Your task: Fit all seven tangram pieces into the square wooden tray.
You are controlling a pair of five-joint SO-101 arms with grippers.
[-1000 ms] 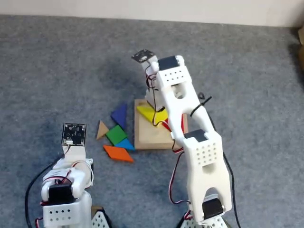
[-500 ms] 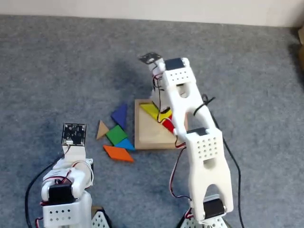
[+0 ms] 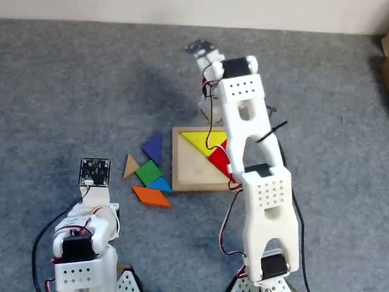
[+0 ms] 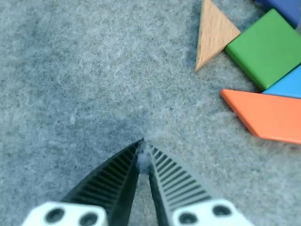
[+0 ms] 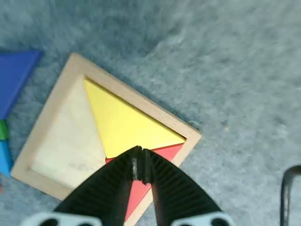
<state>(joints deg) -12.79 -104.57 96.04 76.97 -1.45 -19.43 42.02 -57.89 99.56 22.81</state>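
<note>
The square wooden tray [image 3: 193,177] lies mid-table with a yellow triangle [image 3: 203,141] and a red triangle [image 3: 220,159] flat in its far right half. In the right wrist view my right gripper [image 5: 140,163] hangs shut and empty above the seam between the yellow triangle [image 5: 127,121] and the red triangle [image 5: 168,152]. To the left of the tray lie a dark blue triangle [image 3: 153,148], a tan triangle [image 3: 129,165], a green square [image 3: 148,173], a light blue triangle [image 3: 161,184] and an orange parallelogram [image 3: 152,196]. My left gripper [image 4: 143,147] is shut on bare carpet short of the tan triangle [image 4: 211,29] and the orange parallelogram [image 4: 268,115].
Grey carpet covers the table. The right arm [image 3: 243,121] stretches over the tray's right side toward the far edge. The left arm [image 3: 85,237] sits folded at the near left. The tray's left half [image 5: 66,136] is bare wood.
The yellow triangle went from lying tilted across the tray under the right gripper to flat in the far corner. The right arm swung right and farther back. The left arm stayed still.
</note>
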